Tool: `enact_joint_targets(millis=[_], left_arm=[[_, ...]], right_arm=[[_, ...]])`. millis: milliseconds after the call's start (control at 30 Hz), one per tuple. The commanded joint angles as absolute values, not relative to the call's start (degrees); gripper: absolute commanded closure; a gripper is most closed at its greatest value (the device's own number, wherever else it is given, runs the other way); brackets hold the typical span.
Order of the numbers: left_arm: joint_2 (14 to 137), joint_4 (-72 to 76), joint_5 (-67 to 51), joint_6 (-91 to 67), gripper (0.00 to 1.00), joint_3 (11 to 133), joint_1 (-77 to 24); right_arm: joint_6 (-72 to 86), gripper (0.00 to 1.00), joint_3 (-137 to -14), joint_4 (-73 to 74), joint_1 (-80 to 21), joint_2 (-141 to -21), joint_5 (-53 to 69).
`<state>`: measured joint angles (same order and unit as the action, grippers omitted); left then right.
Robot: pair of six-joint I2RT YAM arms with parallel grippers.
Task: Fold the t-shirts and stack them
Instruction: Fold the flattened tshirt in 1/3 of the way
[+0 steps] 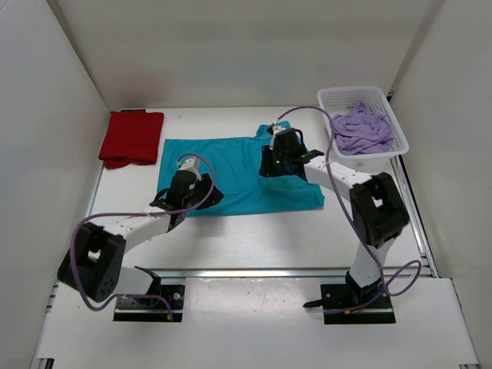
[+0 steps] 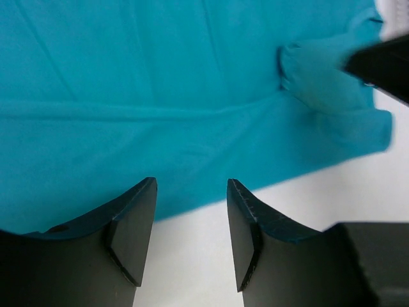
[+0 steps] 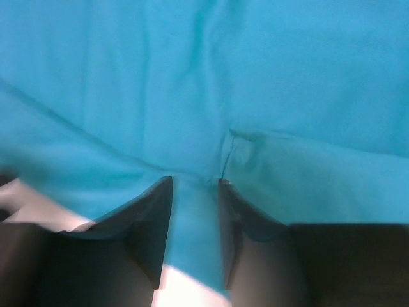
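Observation:
A teal-blue t-shirt (image 1: 238, 165) lies spread flat across the middle of the table. My left gripper (image 1: 188, 201) hovers at its near hem, open, with the hem's edge and bare white table between the fingers (image 2: 192, 217). My right gripper (image 1: 278, 161) is above the shirt's right part near the sleeve. Its jaws stand a little apart (image 3: 195, 211), and a strip of teal cloth (image 3: 192, 77) lies in the gap. A red t-shirt (image 1: 132, 137) lies folded at the back left. The lavender t-shirt (image 1: 361, 129) is crumpled in the basket.
The white lattice basket (image 1: 350, 91) stands at the back right corner. White walls close in the table on the left, back and right. In the left wrist view, the right arm's dark body (image 2: 383, 64) shows beyond the shirt's folded sleeve (image 2: 319, 83).

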<state>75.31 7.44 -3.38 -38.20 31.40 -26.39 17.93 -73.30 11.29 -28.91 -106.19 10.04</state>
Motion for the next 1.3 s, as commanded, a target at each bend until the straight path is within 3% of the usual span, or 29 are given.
enact_joint_targets(millis=[0,100,200,500,800,967,1167,1267], left_arm=[[79.62,3.18,-0.19,-33.50,0.42,35.67,-27.06],[83.31,0.54,2.89,-31.56,0.43,38.57,-30.14],[87.00,-2.63,4.13,-29.54,0.44,41.12,-32.25],[89.48,-8.43,-0.87,-28.48,0.44,39.38,-29.71],[74.64,-8.00,-2.73,-33.92,0.44,21.74,-36.12],[65.22,-7.29,-3.78,-41.21,0.43,13.89,-40.34],[60.81,-12.57,-1.76,-34.30,0.45,27.91,-30.97],[66.33,-11.08,-4.31,-31.73,0.49,36.72,-21.20]], right_arm=[[18.36,0.79,-68.14,8.35,-28.04,-98.36,10.20],[18.98,0.95,-60.67,6.60,-29.09,-95.64,10.20],[19.25,1.00,-54.59,5.45,-30.85,-94.93,9.23],[19.51,1.00,-44.14,4.57,-31.64,-94.66,8.35],[25.39,1.00,-25.95,4.48,-39.97,-79.65,7.29],[29.27,1.00,-23.11,9.05,-44.03,-69.72,7.38],[25.32,0.88,-30.84,9.76,-35.26,-64.51,13.52],[24.00,0.91,-35.84,7.22,-28.24,-66.43,14.59]])
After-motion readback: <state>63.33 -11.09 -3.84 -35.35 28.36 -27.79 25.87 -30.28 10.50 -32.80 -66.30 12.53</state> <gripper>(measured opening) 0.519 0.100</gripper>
